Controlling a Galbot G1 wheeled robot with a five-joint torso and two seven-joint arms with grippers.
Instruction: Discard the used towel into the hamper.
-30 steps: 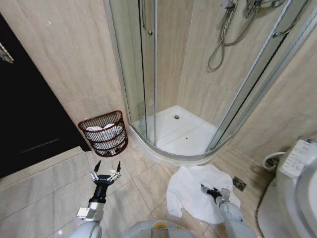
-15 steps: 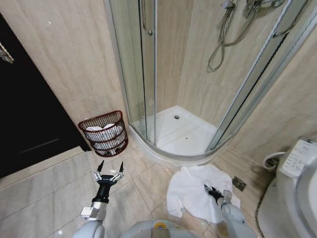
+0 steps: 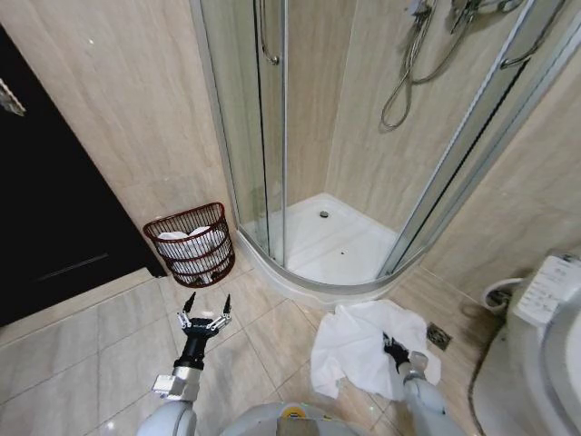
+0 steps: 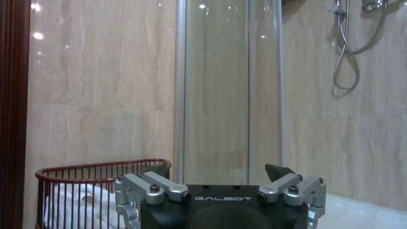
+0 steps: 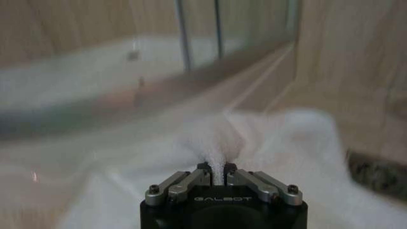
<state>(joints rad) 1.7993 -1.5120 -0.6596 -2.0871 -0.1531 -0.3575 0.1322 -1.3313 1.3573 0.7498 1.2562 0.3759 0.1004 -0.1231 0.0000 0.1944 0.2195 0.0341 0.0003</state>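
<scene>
Towel [image 3: 356,350] pinched in our right gripper [image 3: 393,347], white and crumpled on the floor tiles [image 3: 109,336] just outside the shower tray [image 3: 336,241].

Our right gripper's fingers [image 5: 205,168] are clamped on a raised fold of it; our left gripper [image 3: 204,312] hangs spread apart over the tiles, near the hamper [image 3: 192,243], which stands against the wall by the glass door [image 3: 259,118], white cloth already inside.
</scene>
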